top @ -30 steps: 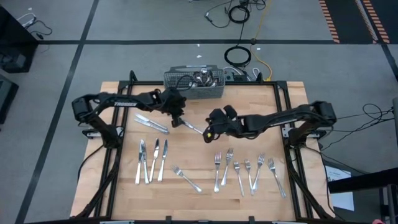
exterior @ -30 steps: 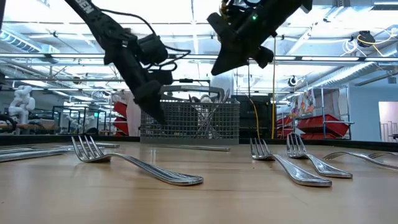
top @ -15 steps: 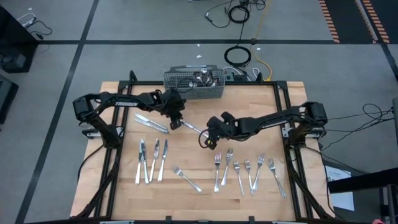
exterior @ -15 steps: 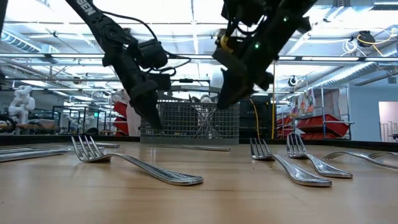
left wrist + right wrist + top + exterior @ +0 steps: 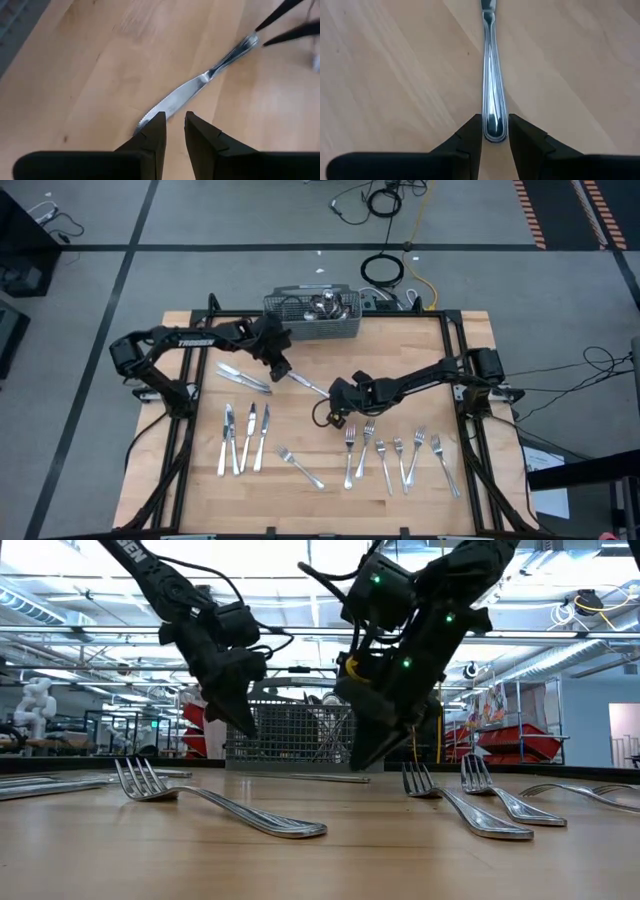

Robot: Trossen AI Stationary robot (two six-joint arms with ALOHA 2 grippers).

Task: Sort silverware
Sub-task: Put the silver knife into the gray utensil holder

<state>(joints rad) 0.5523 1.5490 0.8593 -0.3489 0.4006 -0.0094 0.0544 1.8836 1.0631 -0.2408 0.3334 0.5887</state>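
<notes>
Left hand [image 5: 172,131]: fingers slightly apart, empty, hovering over blade tip of loose knife [image 5: 192,90] lying mid-counter [image 5: 330,480], near basket [image 5: 312,317]. Knife row [image 5: 243,438] lies front left, stray fork [image 5: 299,467] front centre. Right hand [image 5: 494,134]: low at counter, fingers slightly apart, straddling end of same knife's handle; contact not clear. Fork group [image 5: 398,455] lies front right. Step in hand: pickup of loose knife by right hand. Next move, likely: pinch handle squarely, lift clear, carry to knife row.
</notes>
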